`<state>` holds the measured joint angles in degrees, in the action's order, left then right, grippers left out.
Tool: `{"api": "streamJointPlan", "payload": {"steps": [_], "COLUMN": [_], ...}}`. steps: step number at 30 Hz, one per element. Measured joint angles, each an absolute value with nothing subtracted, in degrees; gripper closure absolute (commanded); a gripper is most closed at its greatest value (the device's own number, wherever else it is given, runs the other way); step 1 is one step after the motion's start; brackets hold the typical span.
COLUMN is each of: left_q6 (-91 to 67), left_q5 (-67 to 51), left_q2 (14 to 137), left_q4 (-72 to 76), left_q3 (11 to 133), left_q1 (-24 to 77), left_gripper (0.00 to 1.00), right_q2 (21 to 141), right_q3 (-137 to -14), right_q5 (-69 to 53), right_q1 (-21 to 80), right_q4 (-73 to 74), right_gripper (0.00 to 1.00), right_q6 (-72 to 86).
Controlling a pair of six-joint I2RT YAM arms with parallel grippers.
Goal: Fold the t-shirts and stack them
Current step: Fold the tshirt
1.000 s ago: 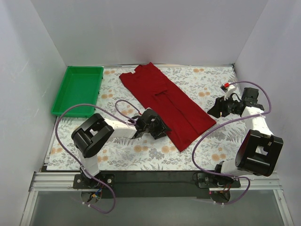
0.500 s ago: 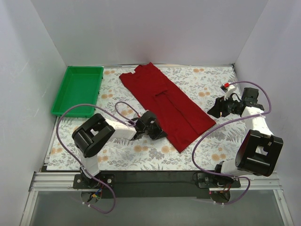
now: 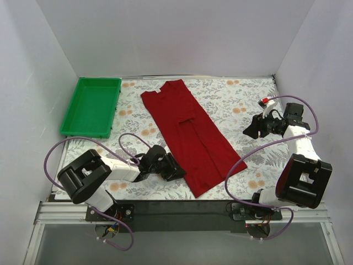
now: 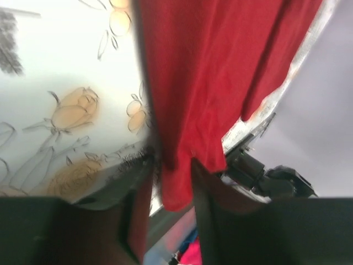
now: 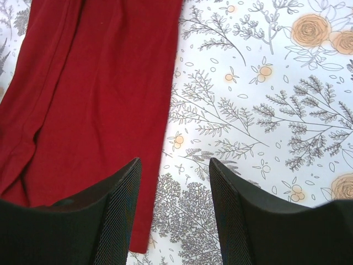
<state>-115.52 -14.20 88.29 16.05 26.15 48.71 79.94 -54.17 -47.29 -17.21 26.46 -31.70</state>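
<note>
One t-shirt (image 3: 193,132) lies flat on the table (image 3: 248,99). Left gripper (image 4: 171,185) pinches its edge between the fingers. Right gripper (image 5: 175,168) is open and empty, with the t-shirt just to its left.

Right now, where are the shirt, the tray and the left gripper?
shirt (image 3: 193,135), top view, cloth's middle.
tray (image 3: 91,105), top view, bare floor.
left gripper (image 4: 168,187), left wrist view, between fingertips.

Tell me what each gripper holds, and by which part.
Left gripper pinches the t-shirt at its side edge near the hem. Right gripper is open, holding nothing.
</note>
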Motion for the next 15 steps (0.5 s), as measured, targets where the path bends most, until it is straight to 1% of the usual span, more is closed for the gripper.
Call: {"api": "streamJointPlan", "payload": {"steps": [2, 5, 9, 10, 11, 12, 13, 14, 15], "left_q6": [-115.1, -112.9, -105.5, -102.5, -99.2, -95.1, -90.3, -85.6, -81.1], "left_q5": [-14.9, -15.8, -15.7, -15.4, -14.9, -14.3, -13.8, -13.4, -13.1], "left_q2": [86.8, 84.3, 76.1, 73.1, 70.3, 67.6, 65.0, 62.9, 60.7], "left_q4": [17.6, 18.2, 14.5, 12.3, 10.2, 8.1, 6.0, 4.4, 3.7], "left_q3": [24.9, 24.2, 24.6, 25.6, 27.0, 28.8, 31.2, 33.6, 35.7], "left_q1": [48.9, 48.9, 48.9, 48.9, 48.9, 49.0, 49.0, 49.0, 49.0], "left_gripper": [0.54, 0.43, 0.41, 0.40, 0.37, 0.22, 0.12, 0.06, 0.02], "right_q2": [79.9, 79.9, 79.2, 79.0, 78.8, 78.7, 78.6, 78.5, 78.4], "right_q3": [-54.2, -54.2, -54.2, -54.2, -54.4, -54.5, -54.6, -54.7, -54.7], "right_q5": [-47.9, -48.4, -49.2, -49.7, -50.5, -50.9, -51.3, -51.5, -51.4], "right_q1": [-16.9, -15.7, -13.2, -12.8, -12.3, -12.0, -11.9, -11.9, -11.9], "right_q4": [27.4, 29.6, 34.3, 36.2, 39.6, 42.2, 45.8, 49.5, 53.3], "right_gripper": [0.49, 0.47, 0.41, 0.38, 0.32, 0.30, 0.27, 0.23, 0.22], "right_q6": [-33.4, -37.4, -47.6, -51.6, -58.7, -63.5, -70.7, -78.2, -85.1]}}
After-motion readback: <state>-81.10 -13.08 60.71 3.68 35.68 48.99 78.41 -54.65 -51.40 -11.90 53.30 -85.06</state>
